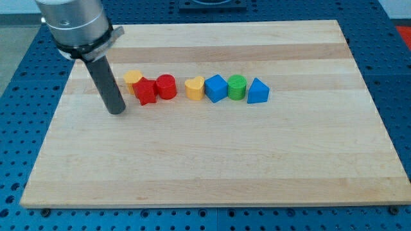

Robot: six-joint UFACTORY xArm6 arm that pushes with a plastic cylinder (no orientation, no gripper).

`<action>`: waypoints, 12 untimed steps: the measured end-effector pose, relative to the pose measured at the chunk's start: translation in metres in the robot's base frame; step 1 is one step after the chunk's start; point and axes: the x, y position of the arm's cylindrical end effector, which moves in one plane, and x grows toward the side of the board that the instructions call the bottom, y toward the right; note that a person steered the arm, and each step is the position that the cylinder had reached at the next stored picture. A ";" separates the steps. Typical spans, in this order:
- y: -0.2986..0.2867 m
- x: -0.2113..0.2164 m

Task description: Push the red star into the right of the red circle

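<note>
Your rod stands upright on the wooden surface (212,160), toward the view's left, and my tip (116,111) rests on the wood just left of the red star (146,91), a little below it and apart from it by a narrow strip of bare wood. You have no pincer on this arm, so there is nothing to call wide, narrow or holding; the rod simply ends in that tip. The red star sits in a row of blocks running across the upper middle of the surface. It touches the red circle (166,86), which lies on its right, so the star is on the circle's left side. A yellow block (132,79), its shape hard to make out, sits just behind the star toward the view's top left. Further right along the row you see a yellow heart (194,88), then a blue block (216,88), a green circle (237,86) and a blue triangle (258,92), these last four close together, touching or nearly so.
</note>
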 end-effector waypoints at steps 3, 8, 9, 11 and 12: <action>0.053 0.000; 0.018 -0.003; 0.018 -0.011; 0.018 -0.027; 0.018 -0.029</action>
